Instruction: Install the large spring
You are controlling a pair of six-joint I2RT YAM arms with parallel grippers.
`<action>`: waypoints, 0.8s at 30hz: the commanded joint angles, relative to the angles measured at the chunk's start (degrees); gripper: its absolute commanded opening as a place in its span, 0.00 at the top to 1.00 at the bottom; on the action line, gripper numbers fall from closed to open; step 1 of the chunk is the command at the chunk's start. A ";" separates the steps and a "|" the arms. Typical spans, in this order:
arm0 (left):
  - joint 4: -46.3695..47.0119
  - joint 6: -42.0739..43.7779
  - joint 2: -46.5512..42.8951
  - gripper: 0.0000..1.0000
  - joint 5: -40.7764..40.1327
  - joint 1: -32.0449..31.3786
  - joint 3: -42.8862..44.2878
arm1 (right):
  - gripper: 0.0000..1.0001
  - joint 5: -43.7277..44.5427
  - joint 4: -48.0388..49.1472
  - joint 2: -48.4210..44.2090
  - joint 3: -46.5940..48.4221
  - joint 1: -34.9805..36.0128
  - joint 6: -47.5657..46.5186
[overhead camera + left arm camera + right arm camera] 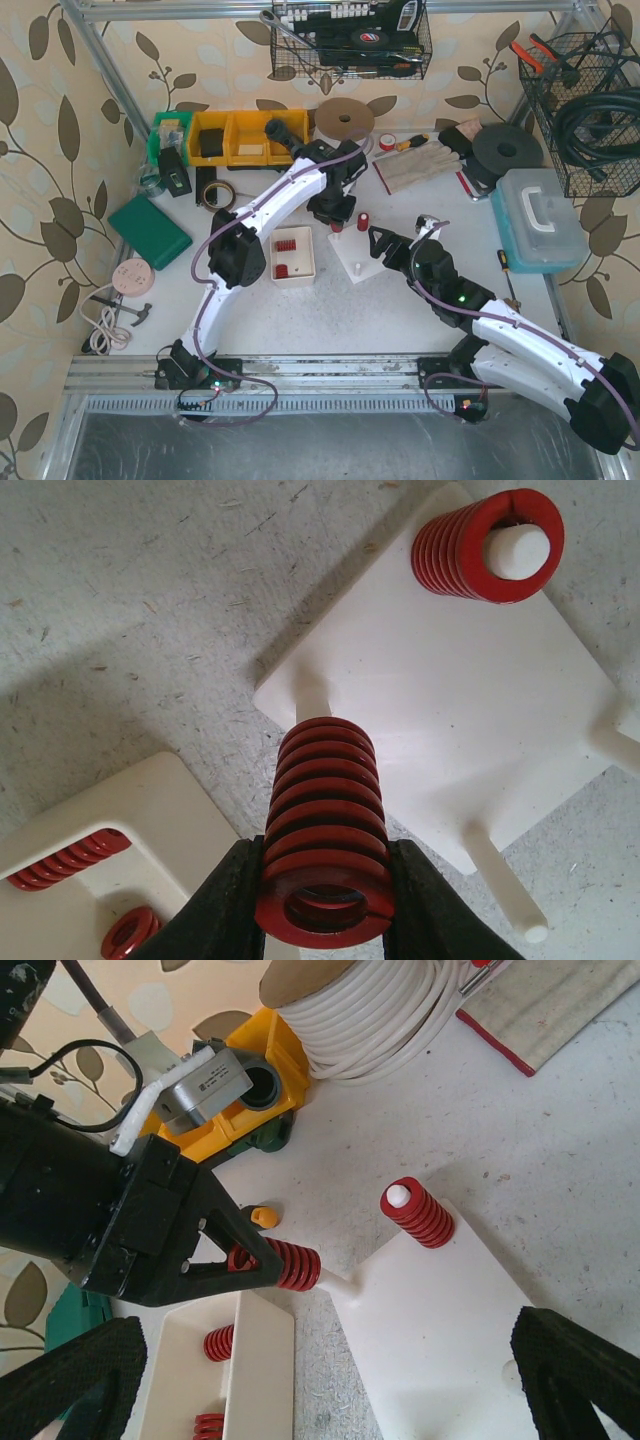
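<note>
1. The right gripper (330,1365) sat nearest, its jaws spread wide around nothing. In its own wrist view only the two black fingertips (75,1370) showed, cut off by the bottom edge.
2. Between those fingertips lay the white base plate (440,1330), its near edge running out of frame.
3. The white tray (293,255) stood just left of the plate, with a narrow strip of table between them. Its wall half hid the spare springs (70,858) inside.
4. The left gripper (322,925) was clamped on the large spring (322,820), its fingers pressing both sides of the coil. The spring was lined up over the peg (312,695) at the plate's left corner, with a short stretch of peg bare beneath it. The coil hid the peg's tip, so whether it had entered could not be told. From above, the gripper covered most of the spring.
5. A second spring (487,545) sat fully down on the far corner peg, whose white tip showed at the top. A bare peg (505,885) stood on the plate's right side, and another was cropped by the frame edge.
6. Bare table (560,1150) lay beyond the plate. The yellow bins (245,135) and the cable spool (370,1000) stood well back.
</note>
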 commanded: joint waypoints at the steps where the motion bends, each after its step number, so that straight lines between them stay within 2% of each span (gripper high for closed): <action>1: -0.18 -1.21 -0.34 1.00 0.43 -0.73 0.68 | 0.02 0.13 1.09 -0.32 -0.86 0.05 -0.67; 6: -0.68 -1.59 0.56 1.00 -1.53 -0.71 -0.85 | 0.02 0.07 0.99 -0.49 -0.92 0.04 -0.71; 14: -2.04 -0.64 4.93 1.00 -2.63 -0.62 2.61 | 0.02 -0.11 1.44 -0.57 -1.08 -0.03 -0.91; 24: -1.49 -0.52 7.03 1.00 -2.96 -0.42 2.53 | 0.02 -0.16 1.44 -0.64 -0.98 0.04 -1.19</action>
